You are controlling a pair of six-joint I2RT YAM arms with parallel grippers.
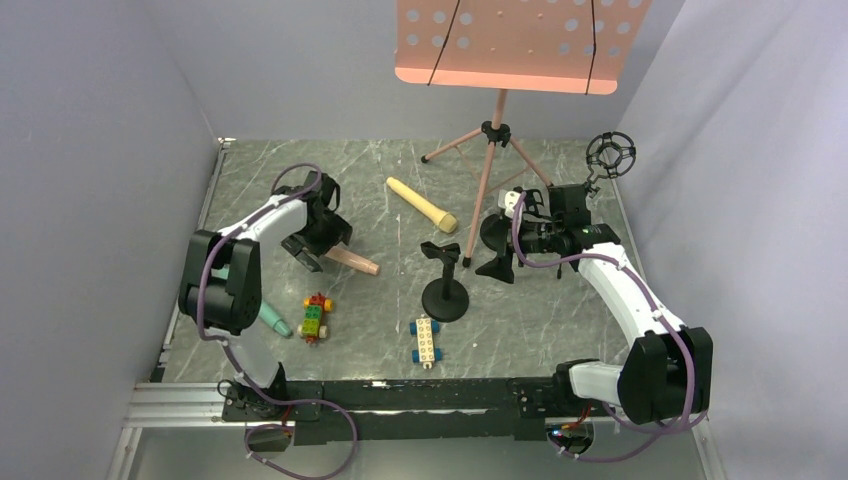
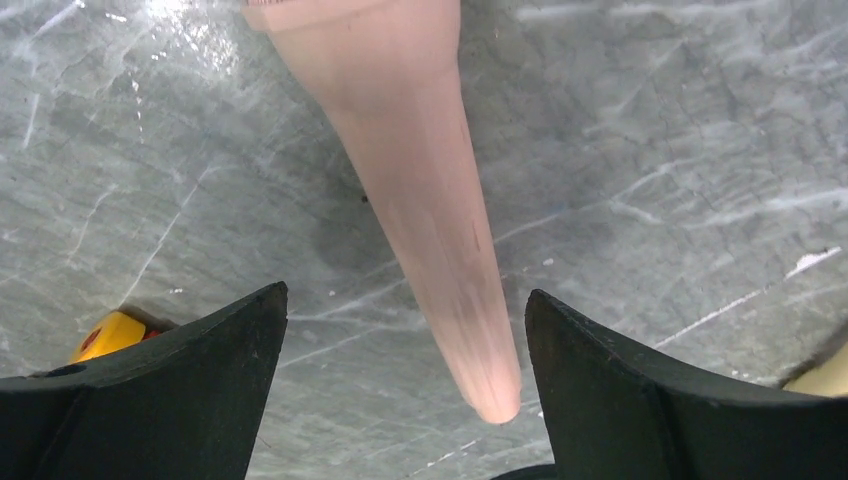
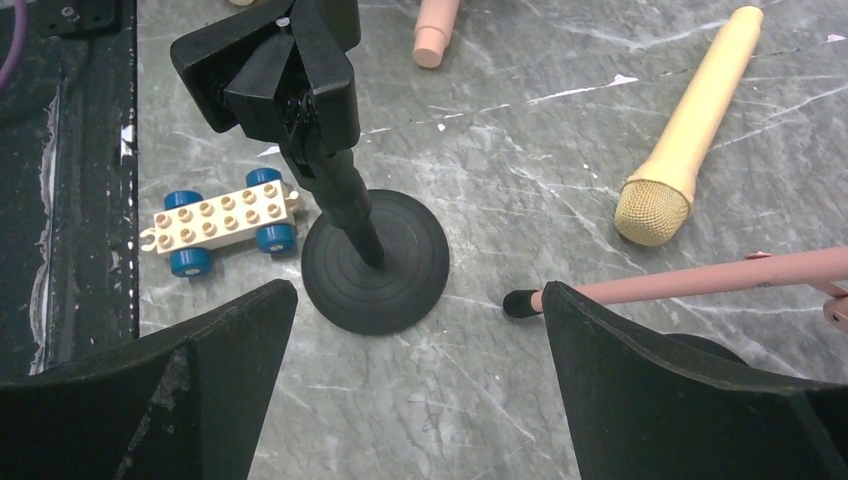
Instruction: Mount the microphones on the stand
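Observation:
The pink microphone [image 1: 358, 263] lies on the table left of centre. My left gripper [image 1: 320, 250] is open and low over it. In the left wrist view its tapered handle [image 2: 420, 210] runs between the two fingers of that gripper [image 2: 405, 293], nearer the right one, untouched. The pale yellow microphone [image 1: 421, 203] lies further back and shows in the right wrist view [image 3: 690, 130]. The teal-green microphone [image 1: 273, 320] lies by the left arm. The black stand [image 1: 445, 293] with a round base and a top clip stands at centre. My right gripper [image 1: 497, 250] is open and empty to its right, facing the stand [image 3: 375, 265].
A pink tripod music stand [image 1: 490, 150] stands at the back; one leg [image 3: 700, 285] reaches near my right gripper. A colourful brick car [image 1: 316, 317] and a white-and-blue one [image 1: 426, 340] lie near the front. A black ring mount [image 1: 610, 155] is at the back right.

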